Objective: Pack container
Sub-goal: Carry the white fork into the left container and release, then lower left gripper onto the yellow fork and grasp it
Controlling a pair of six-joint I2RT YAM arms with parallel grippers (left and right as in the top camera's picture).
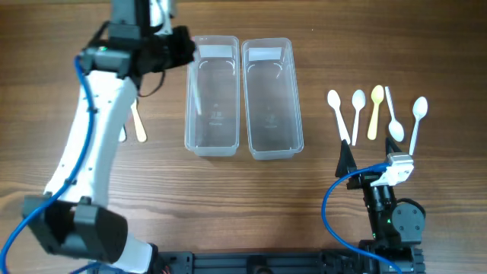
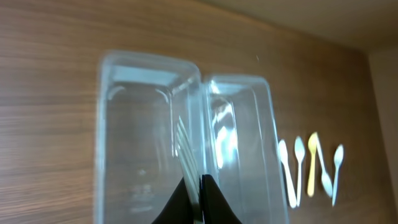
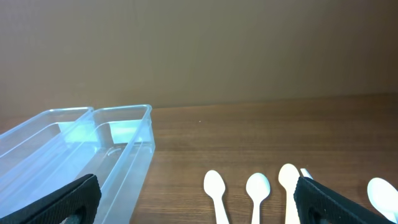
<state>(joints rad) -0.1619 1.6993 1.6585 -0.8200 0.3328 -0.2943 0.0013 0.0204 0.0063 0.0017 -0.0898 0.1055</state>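
Two clear plastic containers stand side by side mid-table, the left one (image 1: 211, 99) and the right one (image 1: 271, 99). My left gripper (image 1: 190, 52) is over the far end of the left container, shut on a white plastic fork (image 2: 185, 152). The fork's tines point into the left container (image 2: 134, 137). My right gripper (image 1: 371, 164) is open and empty at the near right, just in front of a row of plastic spoons (image 1: 356, 110). Four of these spoons show in the right wrist view (image 3: 258, 190).
The row at the right has white spoons, one cream spoon (image 1: 374, 110) and a thin white utensil (image 1: 389, 103). A cream utensil (image 1: 139, 122) lies on the table left of the containers, partly under my left arm. The containers also show in the right wrist view (image 3: 124, 149).
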